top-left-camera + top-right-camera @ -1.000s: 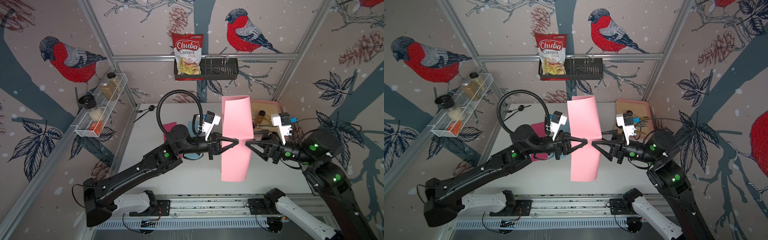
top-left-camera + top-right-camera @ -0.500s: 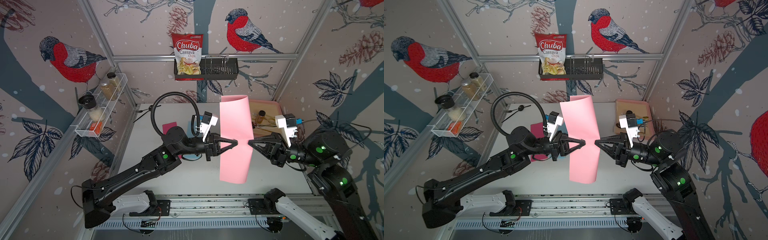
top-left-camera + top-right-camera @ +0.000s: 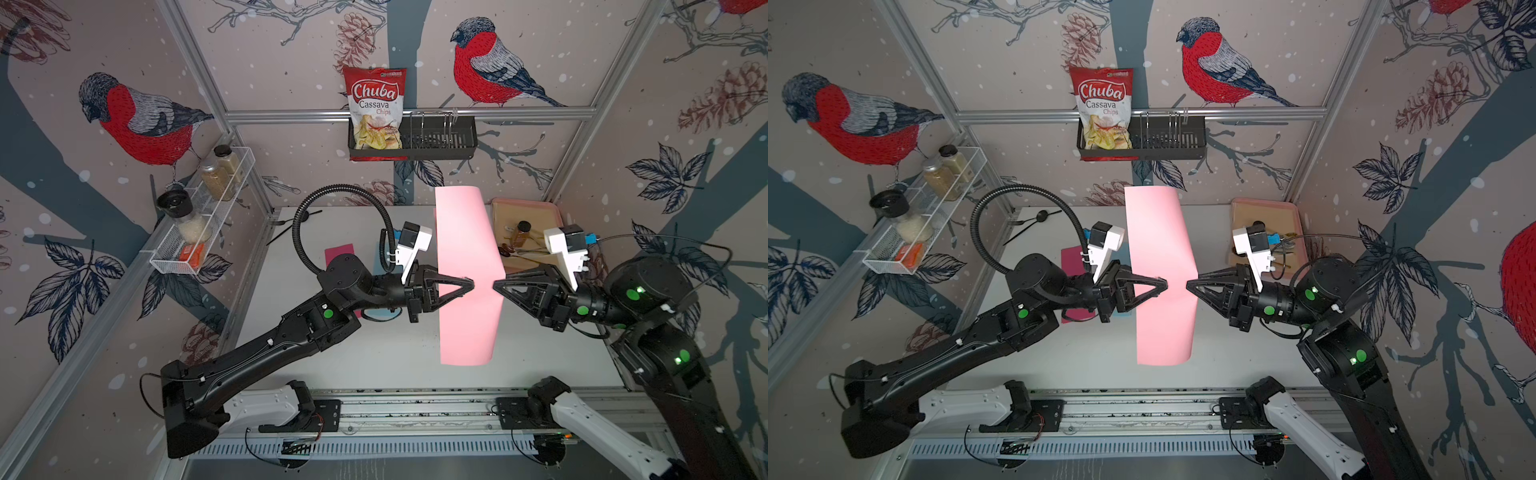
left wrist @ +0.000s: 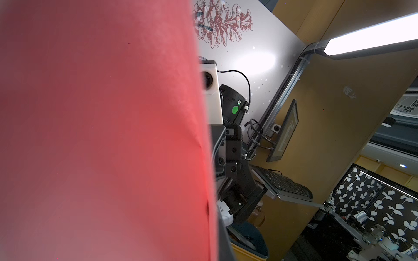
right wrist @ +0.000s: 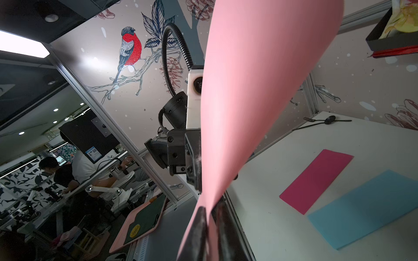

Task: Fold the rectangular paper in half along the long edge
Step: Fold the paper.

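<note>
The pink rectangular paper (image 3: 465, 249) (image 3: 1160, 249) hangs in the air above the table's middle, long side running front to back, its far end curled over. My left gripper (image 3: 471, 284) (image 3: 1165, 284) is shut on the middle of the paper's left long edge. My right gripper (image 3: 495, 286) (image 3: 1188, 286) faces it and is shut on the right long edge. In the right wrist view the paper (image 5: 248, 90) runs down between the dark fingers (image 5: 199, 228). The paper (image 4: 101, 135) fills most of the left wrist view and hides that gripper's fingers.
A magenta sheet (image 5: 316, 180) and a blue sheet (image 5: 366, 208) lie on the white table under the left arm. A pink tray (image 3: 525, 205) with a small bottle stands at the back right. A black spoon and fork (image 3: 291, 220) lie at the back left.
My right gripper has closed onto the paper's right edge. The left gripper has kept its hold, and the paper has shifted slightly.
</note>
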`<state>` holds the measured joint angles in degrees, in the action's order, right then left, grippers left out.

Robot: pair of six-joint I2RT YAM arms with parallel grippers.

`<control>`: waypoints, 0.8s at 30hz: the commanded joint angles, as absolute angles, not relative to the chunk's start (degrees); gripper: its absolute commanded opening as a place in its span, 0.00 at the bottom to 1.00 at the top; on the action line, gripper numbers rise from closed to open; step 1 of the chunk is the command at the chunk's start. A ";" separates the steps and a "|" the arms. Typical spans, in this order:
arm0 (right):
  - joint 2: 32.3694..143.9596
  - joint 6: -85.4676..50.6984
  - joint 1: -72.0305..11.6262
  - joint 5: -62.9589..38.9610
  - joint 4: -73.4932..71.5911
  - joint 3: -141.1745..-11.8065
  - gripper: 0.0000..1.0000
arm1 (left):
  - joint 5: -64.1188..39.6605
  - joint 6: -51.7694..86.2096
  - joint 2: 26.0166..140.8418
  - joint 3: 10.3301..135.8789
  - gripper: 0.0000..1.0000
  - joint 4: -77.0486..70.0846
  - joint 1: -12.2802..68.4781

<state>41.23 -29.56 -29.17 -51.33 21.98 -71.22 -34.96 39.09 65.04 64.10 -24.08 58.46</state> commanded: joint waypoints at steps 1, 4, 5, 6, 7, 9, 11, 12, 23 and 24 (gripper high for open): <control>41.05 -27.83 -29.12 -50.74 22.65 -71.78 0.00 | -35.06 38.58 64.77 64.16 0.00 -26.33 58.45; 40.63 -27.27 -29.14 -50.00 23.23 -72.46 0.00 | -34.94 38.43 64.86 64.25 0.00 -26.19 58.45; 40.76 -26.99 -29.15 -49.61 23.65 -72.83 0.01 | -35.06 38.39 64.95 64.34 0.00 -26.17 58.45; 41.07 -26.87 -29.14 -49.14 24.05 -73.28 0.13 | -35.17 38.38 65.10 64.48 0.00 -26.11 58.45; 41.30 -26.72 -29.14 -48.40 24.25 -73.57 0.25 | -35.29 38.38 65.19 64.45 0.00 -26.13 58.38; 41.70 -26.79 -29.13 -48.25 23.60 -73.67 0.22 | -35.37 38.35 65.31 64.45 0.00 -26.10 58.45; 41.70 -27.16 -29.11 -48.26 22.13 -73.48 0.05 | -35.34 38.44 65.31 64.34 0.00 -26.07 58.44; 41.71 -27.21 -29.15 -47.99 21.48 -73.44 0.00 | -35.40 38.37 65.30 64.34 0.00 -25.88 58.44; 42.54 -28.75 -29.12 -46.87 16.93 -73.45 0.02 | -35.30 38.32 65.01 63.74 0.00 -25.26 58.52; 42.69 -28.79 -29.12 -46.54 16.92 -73.67 0.06 | -35.25 38.33 64.94 63.69 0.00 -25.23 58.51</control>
<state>42.44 -28.47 -29.19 -47.66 21.06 -73.36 -34.33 38.94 65.17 63.92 -23.73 58.50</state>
